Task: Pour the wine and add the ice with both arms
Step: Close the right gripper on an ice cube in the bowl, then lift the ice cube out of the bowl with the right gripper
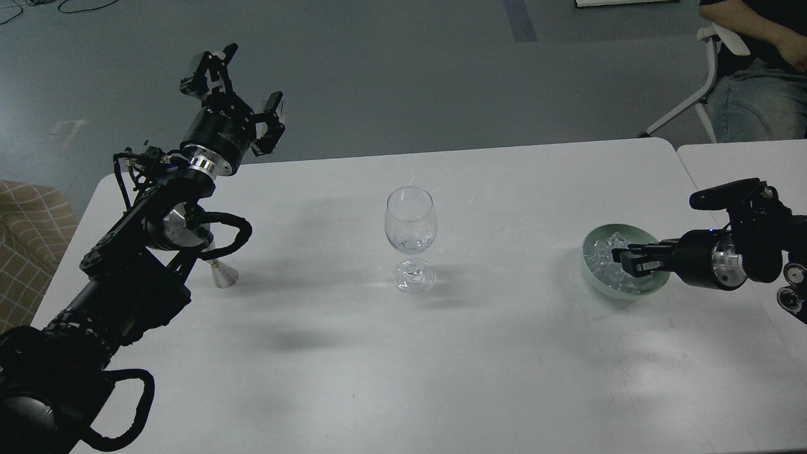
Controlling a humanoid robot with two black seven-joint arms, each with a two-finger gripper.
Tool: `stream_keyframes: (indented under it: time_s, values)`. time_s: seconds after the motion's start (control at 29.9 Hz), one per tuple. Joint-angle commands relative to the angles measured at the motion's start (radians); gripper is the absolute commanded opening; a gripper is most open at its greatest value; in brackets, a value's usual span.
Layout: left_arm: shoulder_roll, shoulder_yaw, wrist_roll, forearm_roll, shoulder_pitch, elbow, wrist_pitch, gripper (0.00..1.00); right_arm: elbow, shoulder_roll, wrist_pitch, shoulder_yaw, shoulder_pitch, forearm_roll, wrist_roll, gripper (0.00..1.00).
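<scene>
Ice step: my right claw [621, 260] narrow in the bowl [592, 243] near desk's right edge, grasp unclear; left claw [243, 85] wide. Next: carry to the glass [410, 221].

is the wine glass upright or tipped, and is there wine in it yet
Upright: the wine glass stands on its foot on the table, stem vertical. No wine shows; the bowl looks clear, though something small and glassy may sit at its bottom.

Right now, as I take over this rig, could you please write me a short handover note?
Left gripper: open, empty, raised above the table's far left edge.
Right gripper: fingers in the green bowl among the ice; whether it grips a chunk is unclear.
Wine glass: upright mid-table, looks to hold some ice, no wine visible.
No bottle is visible.
Left: more ice, wine.
</scene>
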Motion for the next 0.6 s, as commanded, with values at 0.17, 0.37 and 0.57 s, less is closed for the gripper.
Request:
stream_keyframes:
  time_s: [0.17, 0.37, 0.57]
  values:
    - [-0.001, 0.0, 0.0, 0.0, 0.0, -0.001, 0.0, 0.98, 0.006, -0.004, 0.0, 0.002, 0.002, 0.001, -0.003, 0.08]
    - [-0.001, 0.0, 0.0, 0.0, 0.0, 0.001, 0.0, 0.98, 0.043, -0.017, 0.0, 0.013, 0.007, 0.009, -0.003, 0.09]
    - [-0.001, 0.0, 0.0, 0.0, 0.0, -0.001, 0.0, 0.98, 0.125, -0.103, 0.0, 0.024, 0.007, 0.087, -0.014, 0.09]
